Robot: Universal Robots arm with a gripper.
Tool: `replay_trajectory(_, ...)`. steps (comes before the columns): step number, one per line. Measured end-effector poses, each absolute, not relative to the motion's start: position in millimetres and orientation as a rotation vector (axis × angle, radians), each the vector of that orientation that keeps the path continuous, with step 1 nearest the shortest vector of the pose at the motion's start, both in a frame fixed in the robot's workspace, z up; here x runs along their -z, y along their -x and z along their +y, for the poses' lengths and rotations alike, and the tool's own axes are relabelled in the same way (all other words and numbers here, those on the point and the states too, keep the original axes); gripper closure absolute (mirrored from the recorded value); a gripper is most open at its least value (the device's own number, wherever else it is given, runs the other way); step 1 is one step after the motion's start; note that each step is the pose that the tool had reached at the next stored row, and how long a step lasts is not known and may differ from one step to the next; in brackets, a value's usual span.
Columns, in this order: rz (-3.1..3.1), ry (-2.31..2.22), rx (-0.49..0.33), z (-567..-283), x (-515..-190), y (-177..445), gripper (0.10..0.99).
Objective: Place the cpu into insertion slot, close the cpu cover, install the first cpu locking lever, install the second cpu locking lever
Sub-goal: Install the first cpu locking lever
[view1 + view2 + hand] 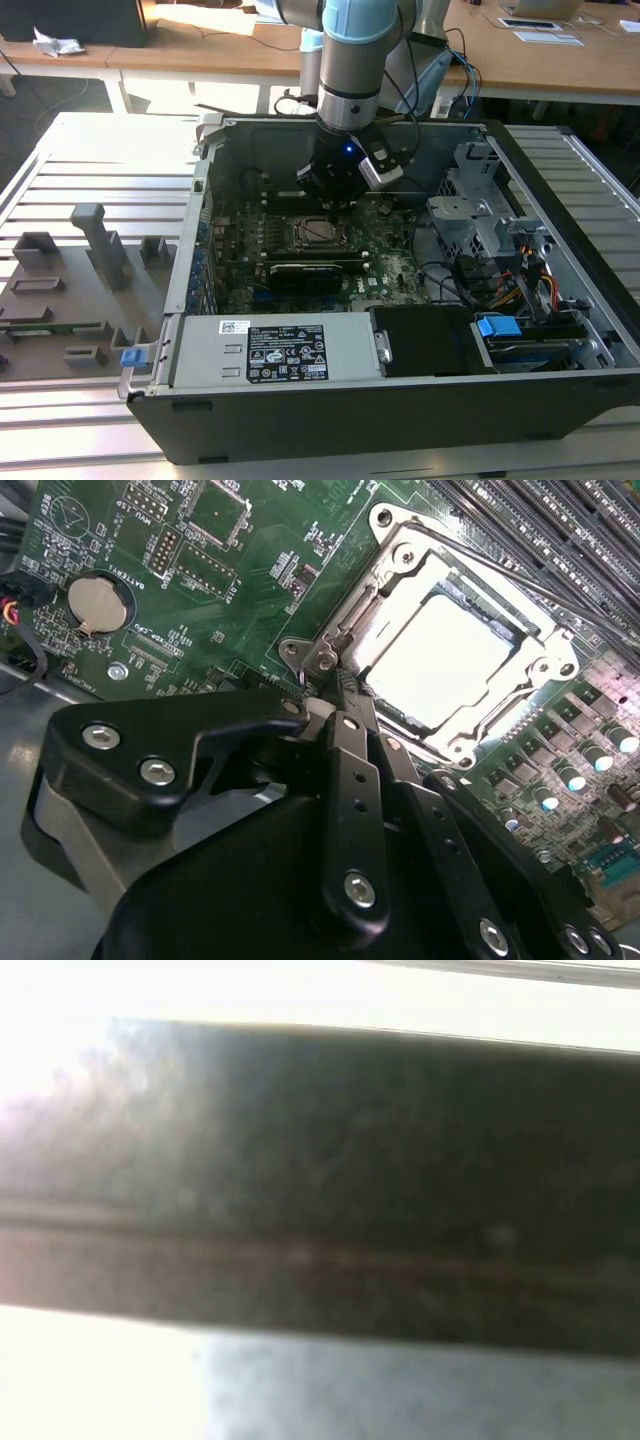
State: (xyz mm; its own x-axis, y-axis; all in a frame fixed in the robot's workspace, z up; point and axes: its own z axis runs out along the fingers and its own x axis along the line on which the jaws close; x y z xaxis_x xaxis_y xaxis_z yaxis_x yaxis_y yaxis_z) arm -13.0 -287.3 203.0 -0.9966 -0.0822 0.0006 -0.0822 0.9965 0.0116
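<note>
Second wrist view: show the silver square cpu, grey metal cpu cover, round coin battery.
cpu [455, 660], second wrist view, top.
cpu cover [385, 605], second wrist view, frame side.
coin battery [95, 605], second wrist view, face.

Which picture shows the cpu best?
The second wrist view: the cpu is close, framed by the cpu cover. The exterior view shows it far away beside the gripper. The first wrist view: cannot tell.

Open computer case [350, 425], grey power supply [270, 350] inside — round coin battery [92, 604], grey fixture tray [60, 300]
</note>
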Motion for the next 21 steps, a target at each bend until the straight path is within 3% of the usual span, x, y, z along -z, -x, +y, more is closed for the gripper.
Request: replay_trajectory(21, -3.136, -0.129, -0.038, -287.5, -218.2, 13.2, 0.980)
